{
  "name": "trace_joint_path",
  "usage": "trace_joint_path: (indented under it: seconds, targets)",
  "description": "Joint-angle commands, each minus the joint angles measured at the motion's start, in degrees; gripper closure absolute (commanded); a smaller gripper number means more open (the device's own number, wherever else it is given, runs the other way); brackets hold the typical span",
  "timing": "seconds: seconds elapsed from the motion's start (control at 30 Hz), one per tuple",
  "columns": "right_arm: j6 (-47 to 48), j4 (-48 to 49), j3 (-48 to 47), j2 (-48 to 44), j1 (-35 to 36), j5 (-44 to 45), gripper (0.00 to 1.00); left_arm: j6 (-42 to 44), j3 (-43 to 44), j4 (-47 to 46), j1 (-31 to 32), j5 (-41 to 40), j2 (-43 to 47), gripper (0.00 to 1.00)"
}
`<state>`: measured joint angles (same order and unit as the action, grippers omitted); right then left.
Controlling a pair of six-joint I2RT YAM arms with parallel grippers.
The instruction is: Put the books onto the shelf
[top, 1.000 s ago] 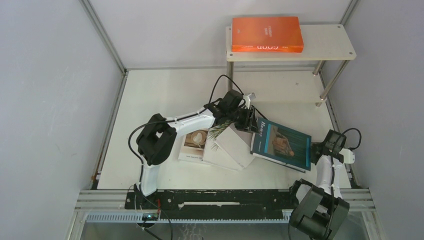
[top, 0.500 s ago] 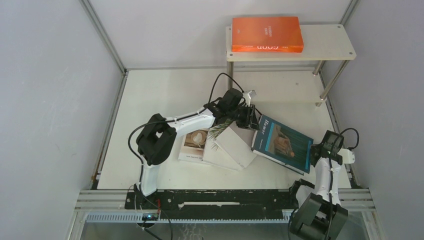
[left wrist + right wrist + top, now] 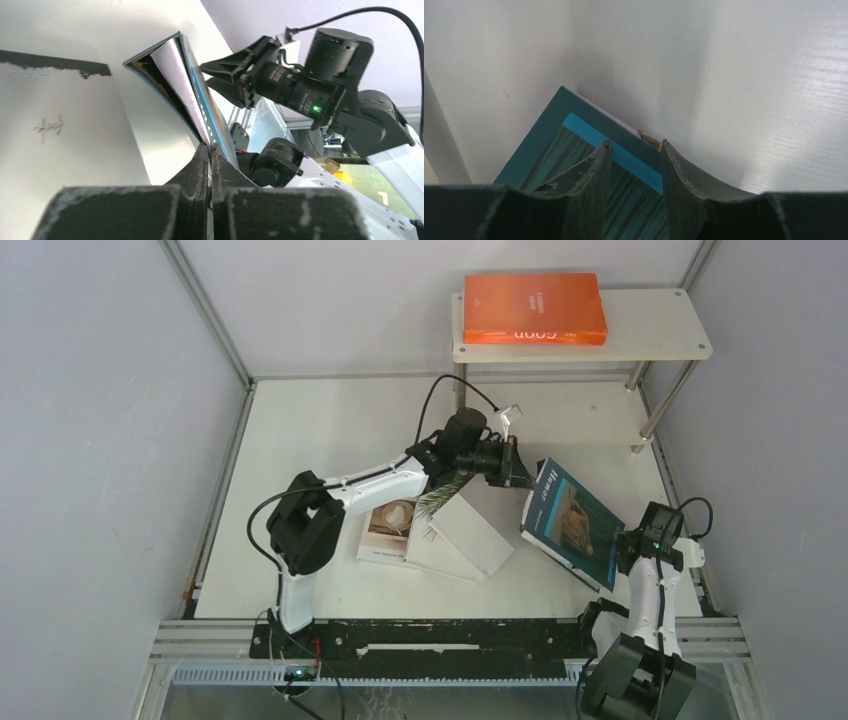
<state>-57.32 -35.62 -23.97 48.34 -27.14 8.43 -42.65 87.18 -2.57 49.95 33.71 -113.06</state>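
Now the left gripper (image 3: pixel 515 462) is pinched shut on the far left edge of the teal book (image 3: pixel 572 520).
The left arm hides a bit of the palm-leaf book (image 3: pixel 437 502), and the fingers cover the pinch itself. The right gripper (image 3: pixel 633 146) stands with its jaws apart at the teal book's near right corner. A second ago the left jaws were apart and the teal book overlapped the grey-white book (image 3: pixel 470 530). It has since swung right. The orange book (image 3: pixel 534 308) lies on the shelf (image 3: pixel 660 325).

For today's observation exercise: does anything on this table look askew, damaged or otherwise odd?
The teal book is tilted up, pinched at one edge by the left gripper. In the left wrist view its cover gapes away from the pages, so it may bend. The white books lie in a skewed, overlapping pile.
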Motion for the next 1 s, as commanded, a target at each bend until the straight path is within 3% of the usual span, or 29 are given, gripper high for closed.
trace_joint_path:
  seconds: [0.0, 0.37, 0.77, 0.97]
  targets:
    - [-2.4, 0.6, -3.6, -1.7, 2.8, -14.9, 0.53, -0.7, 1.5, -0.6, 6.7, 9.3, 0.6, 1.00]
    - [0.3, -1.3, -4.6, -4.0, 0.8, -14.1, 0.51, 3.3, -2.1, 1.1, 7.0, 3.8, 4.7, 1.00]
    - [3.6, -5.6, -9.7, -7.2, 1.6, -13.0, 0.29, 4.3, -3.7, 2.2, 6.4, -7.9, 8.5, 1.00]
    - [2.6, -6.2, -10.3, -10.5, 2.7, -12.8, 0.24, 1.4, -3.2, 2.2, 5.0, -14.3, 10.1, 1.00]
